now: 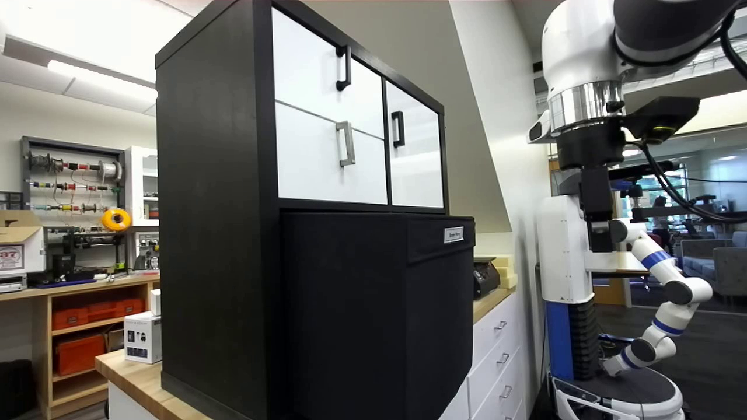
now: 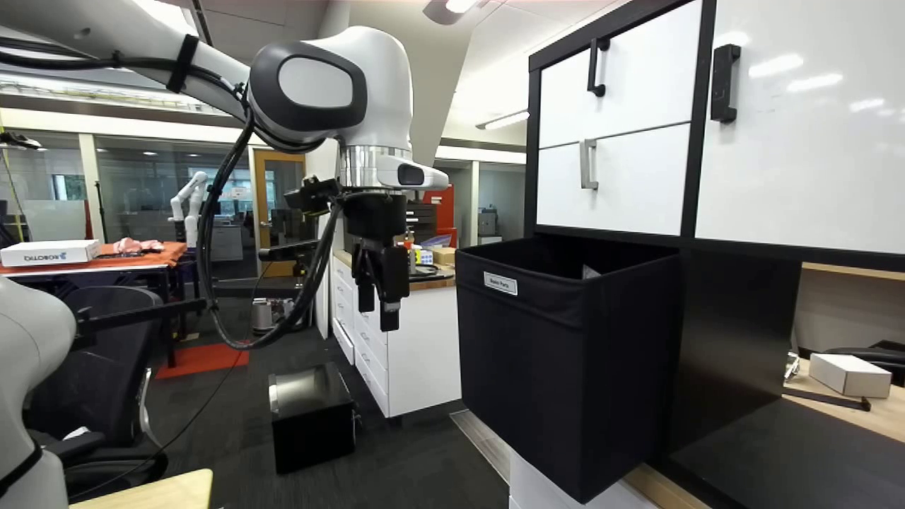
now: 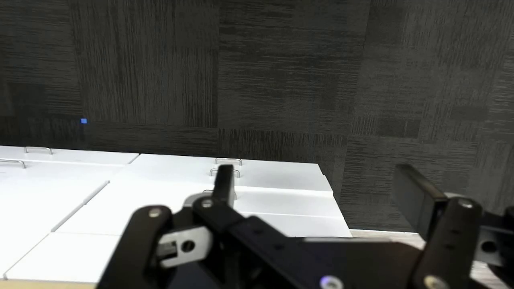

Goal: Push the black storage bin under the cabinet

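In both exterior views the black storage bin [image 2: 523, 367] juts out from the cabinet [image 1: 245, 198], just below white drawer fronts [image 1: 309, 157] that lie toward twelve o'clock. In an exterior view the white label [image 2: 500, 283] sits at the bin's eleven o'clock. The cabinet stands on a wooden worktop [image 1: 140, 376]. In the wrist view the end effector [image 3: 318, 184] is spread wide; in an exterior view it hangs apart from the bin, toward ten o'clock.
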Motion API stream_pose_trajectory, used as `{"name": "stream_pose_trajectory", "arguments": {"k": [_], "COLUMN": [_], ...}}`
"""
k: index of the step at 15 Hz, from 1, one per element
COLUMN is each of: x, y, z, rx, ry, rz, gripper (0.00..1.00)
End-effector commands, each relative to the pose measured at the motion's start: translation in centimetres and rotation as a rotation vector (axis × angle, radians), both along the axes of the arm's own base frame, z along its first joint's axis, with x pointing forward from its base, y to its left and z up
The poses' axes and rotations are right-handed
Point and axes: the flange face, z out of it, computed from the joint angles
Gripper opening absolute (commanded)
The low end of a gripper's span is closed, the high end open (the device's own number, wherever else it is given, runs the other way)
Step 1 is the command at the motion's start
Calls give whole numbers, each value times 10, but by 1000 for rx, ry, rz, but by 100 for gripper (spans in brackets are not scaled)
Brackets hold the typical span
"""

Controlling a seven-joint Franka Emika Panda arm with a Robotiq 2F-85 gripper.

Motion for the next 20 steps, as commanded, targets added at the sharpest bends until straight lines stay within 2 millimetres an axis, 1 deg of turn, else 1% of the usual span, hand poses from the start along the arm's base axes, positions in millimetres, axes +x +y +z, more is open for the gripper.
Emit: {"name": "stream_pose_trajectory", "arguments": {"k": [1, 7, 16, 17, 20], "x": [8, 32, 59, 62, 70], "y": [2, 11, 13, 13, 14], "z": [0, -11, -36, -39, -48], "rx": [-5, -11, 10, 12, 22], "ry": [-20, -75, -148, -152, -162], "rz": [1, 9, 10, 7, 2], "gripper": [100, 100, 100, 81, 60]}}
